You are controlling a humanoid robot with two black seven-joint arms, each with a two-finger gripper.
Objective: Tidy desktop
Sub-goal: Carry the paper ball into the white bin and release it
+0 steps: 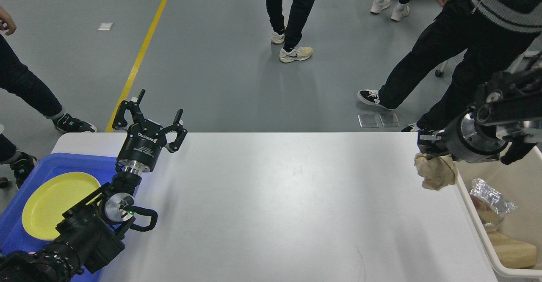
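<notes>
The desktop (pixel 275 205) is a wide white tabletop with rounded corners. My right gripper (pixel 427 148) is shut on a crumpled ball of brown paper (pixel 436 172), which hangs above the desktop's far right edge, just left of the beige bin (pixel 474 205). My left gripper (pixel 152 117) stands open and empty over the desktop's far left corner, fingers pointing away from me.
A blue tray (pixel 25 248) at the left holds a yellow plate (pixel 55 203). The beige bin holds crumpled foil (pixel 493 199) and brown paper scraps (pixel 512 252). Several people stand on the grey floor beyond the table, one close to the right corner (pixel 427 78).
</notes>
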